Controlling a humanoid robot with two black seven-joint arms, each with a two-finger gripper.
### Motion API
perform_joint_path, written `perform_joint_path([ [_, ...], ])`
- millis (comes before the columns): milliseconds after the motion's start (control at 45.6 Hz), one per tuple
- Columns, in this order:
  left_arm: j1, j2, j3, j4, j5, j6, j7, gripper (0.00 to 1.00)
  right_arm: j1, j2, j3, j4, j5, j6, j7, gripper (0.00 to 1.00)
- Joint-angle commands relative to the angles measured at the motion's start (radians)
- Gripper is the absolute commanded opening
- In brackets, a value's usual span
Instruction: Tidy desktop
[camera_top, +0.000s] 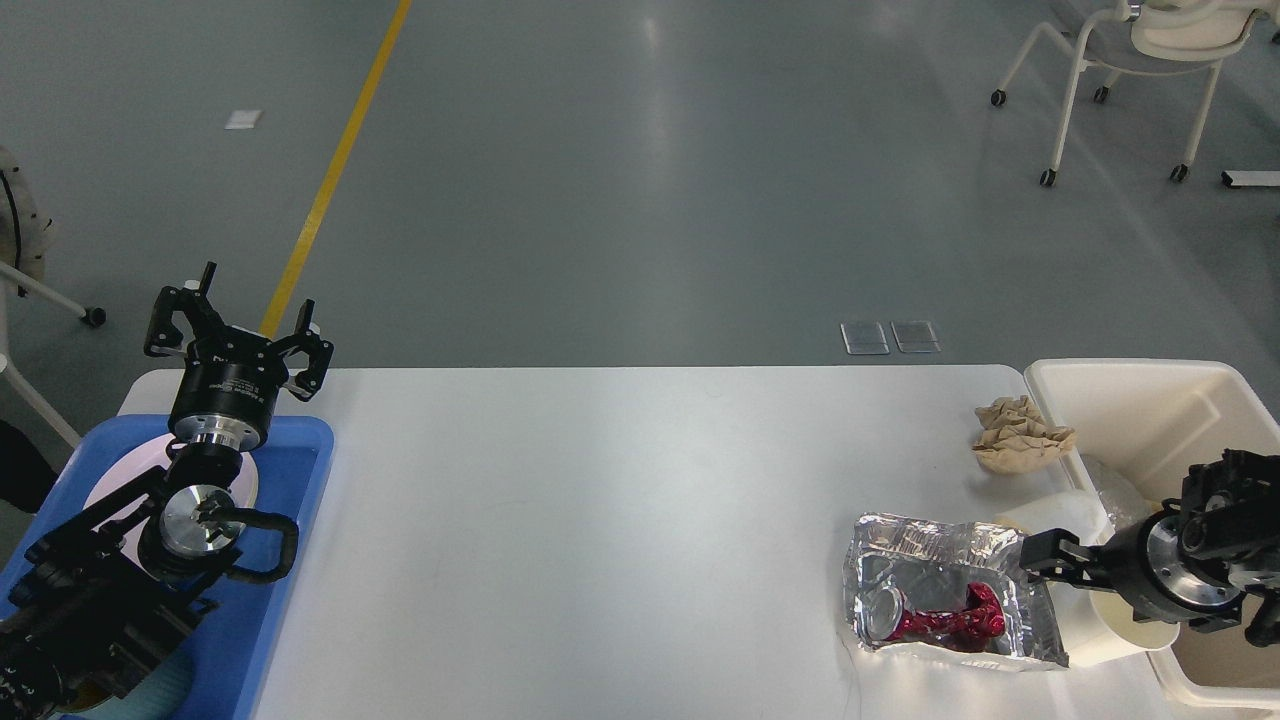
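The desktop (620, 520) stretched between the two arms, white and mostly bare in its middle. The right gripper (1040, 556) hung low at the table's right end, its fingertips at the right edge of a crumpled foil tray (905, 545); whether its fingers were spread or pressed together could not be told. Inside the tray, left of the fingertips, lay a crushed red can (945, 622). A paper cup (1110, 635) sat under its wrist, a brown paper wad (1020, 435) beyond it, a cream bin (1130, 410) behind. The left gripper (238, 325) stood with fingers spread above a blue tray (290, 520) at the table's left end.
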Motion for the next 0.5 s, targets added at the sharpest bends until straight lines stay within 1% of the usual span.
perform_joint_path([
  [0, -0.001, 0.0, 0.0, 0.0, 0.0, 0.0, 0.0, 0.97, -0.046, 0.013, 0.013, -0.018, -0.004, -0.025, 0.006, 1.0],
  [131, 0.0, 0.0, 0.0, 0.0, 0.0, 0.0, 0.0, 0.97, -0.106, 0.046, 0.03, -0.1, -0.003, -0.059, 0.006, 1.0],
  [307, 0.0, 0.0, 0.0, 0.0, 0.0, 0.0, 0.0, 0.97, -0.17, 0.051, 0.073, -0.131, 0.0, -0.06, 0.007, 1.0],
  [438, 0.0, 0.0, 0.0, 0.0, 0.0, 0.0, 0.0, 0.97, -0.227, 0.08, 0.073, -0.197, 0.0, -0.062, 0.007, 1.0],
  [482, 0.0, 0.0, 0.0, 0.0, 0.0, 0.0, 0.0, 0.97, -0.242, 0.085, 0.073, -0.215, 0.002, -0.063, 0.009, 0.98],
])
